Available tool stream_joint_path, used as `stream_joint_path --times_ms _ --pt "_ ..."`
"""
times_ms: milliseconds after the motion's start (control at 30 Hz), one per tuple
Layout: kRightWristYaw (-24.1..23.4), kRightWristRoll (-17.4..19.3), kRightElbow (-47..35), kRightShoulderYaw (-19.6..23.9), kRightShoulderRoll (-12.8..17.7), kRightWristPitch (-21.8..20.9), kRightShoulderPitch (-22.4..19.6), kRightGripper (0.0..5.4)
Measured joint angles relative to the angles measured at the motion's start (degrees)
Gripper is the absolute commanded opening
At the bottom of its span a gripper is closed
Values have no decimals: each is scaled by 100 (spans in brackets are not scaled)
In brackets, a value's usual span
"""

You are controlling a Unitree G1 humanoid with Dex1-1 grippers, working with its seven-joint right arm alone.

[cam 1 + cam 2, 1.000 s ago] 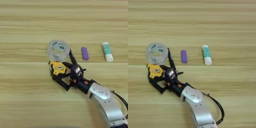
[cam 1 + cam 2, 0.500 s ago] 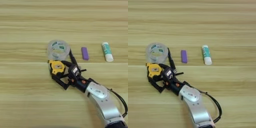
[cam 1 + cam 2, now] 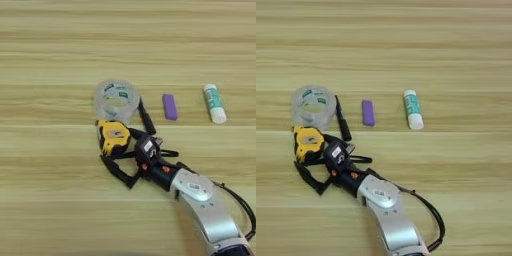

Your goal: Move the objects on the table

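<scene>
On the wood-grain table (image 3: 60, 45) a clear tape roll (image 3: 116, 100) lies left of centre. A yellow-black tape measure (image 3: 113, 136) sits just below it. To the right are a small purple piece (image 3: 170, 106) and a white-and-green glue stick (image 3: 214, 103). My right gripper (image 3: 121, 131) reaches in from the bottom right and stands open in a wide V around the tape measure. The upper finger (image 3: 145, 117) points at the tape measure's right side. The lower finger (image 3: 119, 171) runs under the tape measure, close to its lower edge.
A thin black cable (image 3: 428, 215) loops off my silver forearm (image 3: 388, 212) near the bottom edge. The purple piece (image 3: 368, 112) and glue stick (image 3: 413, 109) lie in a row right of the gripper, well apart from it.
My gripper has slid a little to the left, so the tape measure sits deeper between the fingers. The tape measure, tape roll, purple piece and glue stick have stayed put.
</scene>
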State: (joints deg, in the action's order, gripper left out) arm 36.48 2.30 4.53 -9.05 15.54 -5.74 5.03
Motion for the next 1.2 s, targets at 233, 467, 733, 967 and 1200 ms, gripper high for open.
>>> stream_joint_path --times_ms 233,467,733,967,1200 --pt "1 4 -180 134 67 25 23 537" --pt "5 105 -505 352 163 127 74 537" --pt "22 307 -979 577 231 282 130 537" --pt "39 467 -1219 668 294 408 230 537" --pt "-113 661 -1313 997 312 574 -32 537"
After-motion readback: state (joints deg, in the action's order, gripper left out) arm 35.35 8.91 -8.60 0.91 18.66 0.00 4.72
